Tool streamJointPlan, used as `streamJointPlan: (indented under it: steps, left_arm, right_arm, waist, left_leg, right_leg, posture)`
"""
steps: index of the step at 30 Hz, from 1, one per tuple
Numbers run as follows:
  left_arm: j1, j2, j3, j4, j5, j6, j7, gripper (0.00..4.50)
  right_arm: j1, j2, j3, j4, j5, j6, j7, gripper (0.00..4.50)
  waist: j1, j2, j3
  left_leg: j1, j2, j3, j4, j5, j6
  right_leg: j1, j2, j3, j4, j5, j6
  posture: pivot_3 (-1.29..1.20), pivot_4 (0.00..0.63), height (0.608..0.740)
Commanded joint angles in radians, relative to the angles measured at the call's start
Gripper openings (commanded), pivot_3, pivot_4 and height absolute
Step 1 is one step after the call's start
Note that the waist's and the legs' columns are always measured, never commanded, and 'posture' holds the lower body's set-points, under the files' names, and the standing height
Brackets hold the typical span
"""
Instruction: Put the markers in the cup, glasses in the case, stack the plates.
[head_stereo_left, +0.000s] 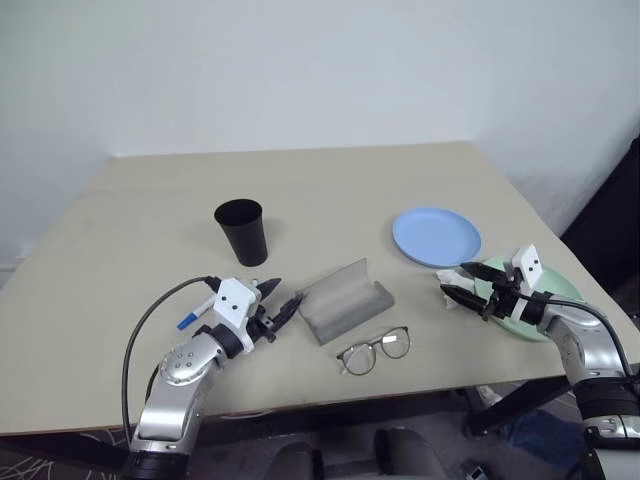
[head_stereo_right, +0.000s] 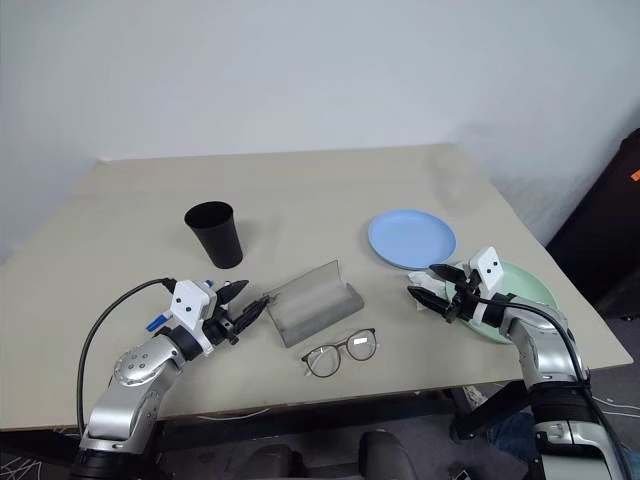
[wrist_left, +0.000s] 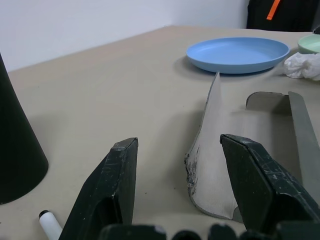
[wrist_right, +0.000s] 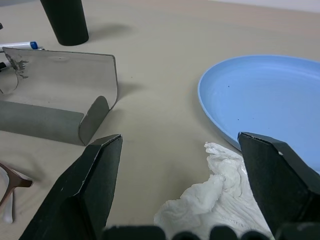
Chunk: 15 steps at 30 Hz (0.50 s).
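The black cup (head_stereo_left: 240, 232) stands upright left of centre. A marker (head_stereo_left: 193, 314) with a blue cap lies beside my left wrist, partly hidden by it. The grey case (head_stereo_left: 345, 300) lies open mid-table, with the glasses (head_stereo_left: 375, 350) on the table just in front of it. My left gripper (head_stereo_left: 280, 298) is open and empty, level, its tips close to the case's left end. The light blue plate (head_stereo_left: 436, 236) sits at the right. The mint green plate (head_stereo_right: 530, 285) lies under my right arm. My right gripper (head_stereo_left: 455, 280) is open and empty above a crumpled white tissue (wrist_right: 215, 200).
The table's right edge (head_stereo_left: 560, 235) runs close behind the plates, and its front edge (head_stereo_left: 400, 395) lies just past the glasses. A black cable (head_stereo_left: 150, 320) loops from my left wrist. The far half of the table (head_stereo_left: 320, 180) is bare.
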Motion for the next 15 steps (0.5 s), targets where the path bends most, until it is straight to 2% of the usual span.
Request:
streamJointPlan:
  steps: [1,15]
  left_arm:
    - [-0.003,0.012,0.010,-0.041,-0.009,-0.002,-0.005,2.74]
    - [-0.018,0.030,0.022,-0.006,-0.017,-0.019,-0.037,2.74]
  right_arm:
    - [-0.023,-0.003,-0.012,-0.018,0.000,-0.025,0.007,4.00]
    - [0.033,-0.015,-0.025,-0.063,0.008,-0.031,0.011,4.00]
  waist:
    - [0.000,0.000,0.000]
    - [0.001,0.000,0.000]
  left_leg:
    - [0.000,0.000,0.000,0.000,0.000,0.000]
    - [0.000,0.000,0.000,0.000,0.000,0.000]
  right_leg:
    - [0.000,0.000,0.000,0.000,0.000,0.000]
    - [0.000,0.000,0.000,0.000,0.000,0.000]
  posture:
    - [0.00,0.000,0.740]
    - [0.00,0.000,0.740]
